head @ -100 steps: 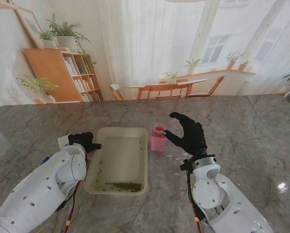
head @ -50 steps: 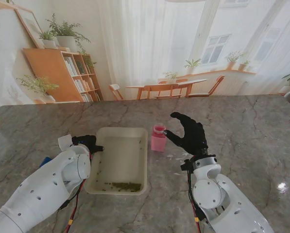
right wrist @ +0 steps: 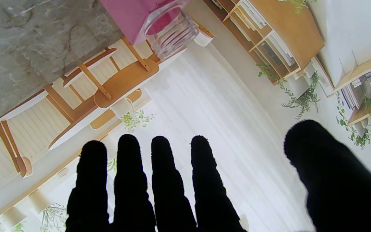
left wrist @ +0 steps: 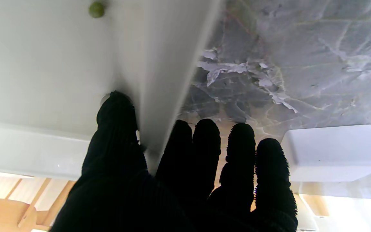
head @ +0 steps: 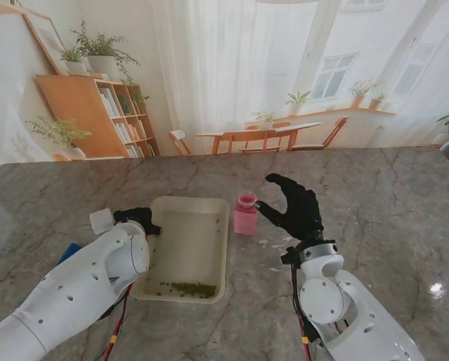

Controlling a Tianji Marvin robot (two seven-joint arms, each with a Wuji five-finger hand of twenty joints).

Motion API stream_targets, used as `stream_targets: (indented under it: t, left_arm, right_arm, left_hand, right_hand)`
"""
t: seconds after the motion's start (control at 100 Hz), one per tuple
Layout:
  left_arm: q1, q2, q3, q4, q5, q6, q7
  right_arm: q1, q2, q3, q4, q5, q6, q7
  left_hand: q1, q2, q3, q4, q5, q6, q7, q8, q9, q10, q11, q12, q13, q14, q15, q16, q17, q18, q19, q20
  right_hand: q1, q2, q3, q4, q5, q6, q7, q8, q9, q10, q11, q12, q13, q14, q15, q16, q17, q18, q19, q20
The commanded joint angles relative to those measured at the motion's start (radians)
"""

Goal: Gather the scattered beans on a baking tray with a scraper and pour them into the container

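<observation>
The cream baking tray (head: 209, 259) lies in front of me, with green beans (head: 183, 287) heaped at its near end. My left hand (head: 138, 220) is closing on the tray's left rim. In the left wrist view this hand (left wrist: 172, 167) has its thumb inside the tray wall (left wrist: 159, 64) and its fingers outside, and one bean (left wrist: 96, 9) lies on the tray floor. The white scraper block (head: 102, 220) sits on the table just left of that hand. The pink container (head: 245, 213) stands upright at the tray's far right corner. My right hand (head: 293, 209) hovers open beside it, fingers spread.
A blue object (head: 68, 252) lies on the marble table (head: 389, 218) left of my left arm. White flecks (head: 273, 242) dot the table near the right wrist. In the right wrist view the container (right wrist: 150, 16) shows beyond the spread fingers (right wrist: 169, 180).
My left arm has pushed forward and to the right, now covering the middle of the tray's left side, with the hand staying at the left rim. The right hand and container have not moved.
</observation>
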Motion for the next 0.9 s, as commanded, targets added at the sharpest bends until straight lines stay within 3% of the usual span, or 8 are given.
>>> stream_targets:
  t: [0.0,0.11,0.21,0.29,0.34,0.42,0.61,0.89]
  left_arm:
    - [0.016,-0.018,0.010,0.024,-0.008,0.005,-0.003]
    - [0.026,-0.033,-0.014,0.027,-0.032,0.010,0.037]
    - [0.047,-0.049,-0.053,0.022,-0.056,0.009,0.089]
    - [0.067,-0.063,-0.090,0.011,-0.079,0.004,0.132]
    - [0.081,-0.069,-0.111,0.001,-0.090,-0.005,0.155]
    - [0.101,-0.074,-0.140,-0.019,-0.103,-0.017,0.177]
    - [0.143,-0.106,-0.218,-0.063,-0.220,-0.023,0.240]
    - [0.190,-0.143,-0.311,-0.081,-0.391,-0.074,0.307]
  right_arm:
    - [-0.004,0.000,0.001,-0.003,-0.001,0.001,0.010]
    - [-0.004,0.000,0.002,-0.003,-0.002,0.002,0.010]
    - [-0.005,0.000,0.003,-0.004,-0.001,0.002,0.011]
    - [-0.005,0.000,0.003,-0.004,-0.001,0.003,0.010]
    - [-0.006,0.000,0.004,-0.005,-0.002,0.003,0.010]
    - [-0.006,0.000,0.005,-0.005,-0.002,0.003,0.009]
    - [-0.008,-0.001,0.006,-0.006,-0.003,0.004,0.007]
    - [-0.010,-0.001,0.009,-0.008,-0.006,0.009,0.004]
  left_hand:
    - [0.221,-0.075,0.070,0.112,-0.021,-0.079,0.157,0.065,0.029,-0.139,0.026,0.046,0.037,-0.021,0.028,-0.012,0.002,0.023,0.032,0.031]
    - [0.228,-0.078,0.084,0.114,-0.018,-0.060,0.341,0.101,0.021,-0.152,-0.002,0.021,0.032,-0.017,0.000,-0.052,0.013,0.033,0.025,0.006]
    - [0.213,-0.085,0.115,0.122,-0.006,-0.023,0.451,0.075,0.017,-0.125,-0.157,-0.126,0.086,-0.012,-0.074,-0.152,0.113,0.070,0.062,-0.015]
    - [0.165,-0.073,0.179,0.151,0.006,0.003,0.471,0.086,0.071,-0.086,-0.263,-0.357,0.169,0.001,-0.156,-0.295,0.214,0.110,0.065,-0.074]
    - [0.138,-0.082,0.234,0.174,0.017,0.020,0.479,0.109,0.104,-0.042,-0.323,-0.652,0.206,0.018,-0.201,-0.368,0.259,0.133,0.052,-0.130]
    - [0.103,-0.099,0.307,0.199,0.029,0.037,0.487,0.145,0.177,0.008,-0.436,-0.793,0.258,0.034,-0.231,-0.428,0.330,0.158,0.032,-0.196]
    - [0.046,-0.156,0.481,0.251,0.058,0.089,0.507,0.177,0.247,0.080,-0.461,-0.894,0.362,0.060,-0.199,-0.506,0.545,0.152,0.022,-0.314]
    - [-0.001,-0.221,0.664,0.305,0.104,0.148,0.536,0.179,0.368,0.046,-0.395,-0.912,0.519,0.023,-0.144,-0.517,0.765,0.095,0.077,-0.447]
  right_hand:
    - [0.004,0.024,-0.021,0.035,0.013,-0.024,0.005,-0.021,0.006,-0.016,-0.016,-0.003,0.013,-0.013,-0.012,0.019,-0.004,0.005,-0.012,0.017]
    - [0.004,0.023,-0.021,0.035,0.015,-0.023,0.005,-0.021,0.007,-0.016,-0.015,-0.002,0.014,-0.012,-0.011,0.019,-0.004,0.005,-0.012,0.017]
    - [0.003,0.024,-0.021,0.035,0.014,-0.024,0.005,-0.021,0.006,-0.015,-0.015,-0.003,0.014,-0.014,-0.011,0.019,-0.004,0.005,-0.012,0.017]
    - [0.003,0.024,-0.020,0.035,0.017,-0.023,0.006,-0.020,0.007,-0.016,-0.015,-0.003,0.013,-0.013,-0.012,0.019,-0.004,0.005,-0.012,0.017]
    - [0.003,0.024,-0.020,0.035,0.016,-0.023,0.006,-0.020,0.006,-0.016,-0.016,-0.003,0.013,-0.014,-0.012,0.019,-0.004,0.005,-0.012,0.017]
    - [0.003,0.024,-0.021,0.035,0.017,-0.023,0.007,-0.020,0.007,-0.017,-0.015,-0.003,0.014,-0.013,-0.012,0.019,-0.004,0.005,-0.012,0.017]
    - [0.003,0.025,-0.022,0.035,0.016,-0.023,0.006,-0.020,0.006,-0.017,-0.015,-0.003,0.014,-0.014,-0.011,0.020,-0.004,0.005,-0.012,0.017]
    - [0.002,0.025,-0.022,0.035,0.016,-0.025,0.006,-0.020,0.007,-0.016,-0.015,-0.002,0.014,-0.014,-0.011,0.020,-0.004,0.005,-0.012,0.017]
